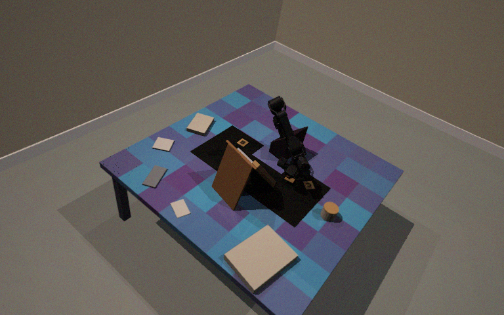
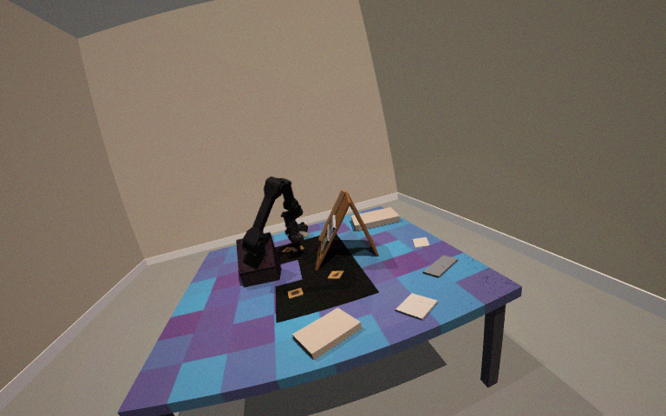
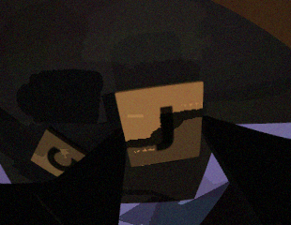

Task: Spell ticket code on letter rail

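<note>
A patchwork blue-and-purple table [image 1: 348,155] [image 2: 254,329] stands in a beige-walled room. The wrist view reveals the black parallel-jaw gripper [image 1: 291,175] [image 2: 300,242] [image 3: 163,127] grasping a square wooden J tile [image 3: 145,112] above the black mat [image 1: 293,210] [image 2: 321,303].

A bare room, its exact kind hard to name — plain beige walls [image 1: 130,50] [image 2: 238,113] meet a smooth grey floor [image 1: 32,233] [image 2: 42,392] along a pale skirting board [image 1: 215,68] [image 2: 275,226]. A table [image 1: 336,155] [image 2: 212,329] patterned in blue and purple patches carries a black robot arm [image 1: 284,125] [image 2: 262,218] — the one sign of a robotics lab or test room.
</note>
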Robot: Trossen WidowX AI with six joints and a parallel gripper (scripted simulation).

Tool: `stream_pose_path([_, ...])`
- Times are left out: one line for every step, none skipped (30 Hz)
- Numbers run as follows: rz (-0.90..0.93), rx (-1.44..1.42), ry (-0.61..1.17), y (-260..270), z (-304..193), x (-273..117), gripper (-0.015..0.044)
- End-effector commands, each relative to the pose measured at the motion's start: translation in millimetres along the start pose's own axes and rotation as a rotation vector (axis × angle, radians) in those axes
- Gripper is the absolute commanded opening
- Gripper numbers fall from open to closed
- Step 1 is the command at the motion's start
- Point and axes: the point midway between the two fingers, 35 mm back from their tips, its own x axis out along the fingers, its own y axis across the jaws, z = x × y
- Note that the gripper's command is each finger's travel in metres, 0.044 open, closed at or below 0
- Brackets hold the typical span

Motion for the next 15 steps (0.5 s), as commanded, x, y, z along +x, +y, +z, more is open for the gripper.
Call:
stream_pose_path([0.002, 0.0, -0.001, -0.2, 0.4, -0.5, 0.0])
stream_pose_path([0.007, -0.001, -0.005, -0.9, 1.7, -1.8, 0.0])
stream_pose_path([0.015, -0.003, -0.012, -2.1, 3.7, -4.1, 0.0])
stream_pose_path([0.024, -0.005, -0.02, -3.7, 6.2, -6.8, 0.0])
stream_pose_path([0.034, -0.006, -0.028, -5.3, 8.7, -9.5, 0.0])
stream_pose_path([0.043, -0.008, -0.036, -6.9, 11.1, -12.2, 0.0])
stream_pose_path([0.052, -0.009, -0.045, -8.6, 13.5, -14.9, 0.0])
stream_pose_path([0.061, -0.011, -0.053, -10.4, 15.9, -17.6, 0.0])
stream_pose_path([0.07, -0.012, -0.062, -12.2, 18.2, -20.3, 0.0])
stream_pose_path([0.078, -0.014, -0.071, -14.1, 20.5, -22.9, 0.0])
stream_pose_path([0.087, -0.015, -0.08, -16.1, 22.8, -25.5, 0.0])
stream_pose_path([0.095, -0.016, -0.089, -18.1, 25.1, -28.1, 0.0])
stream_pose_path([0.103, -0.017, -0.098, -20.2, 27.3, -30.7, 0.0])
stream_pose_path([0.11, -0.018, -0.107, -22.3, 29.5, -33.3, 0.0])
stream_pose_path([0.118, -0.019, -0.117, -24.5, 31.7, -35.8, 0.0])
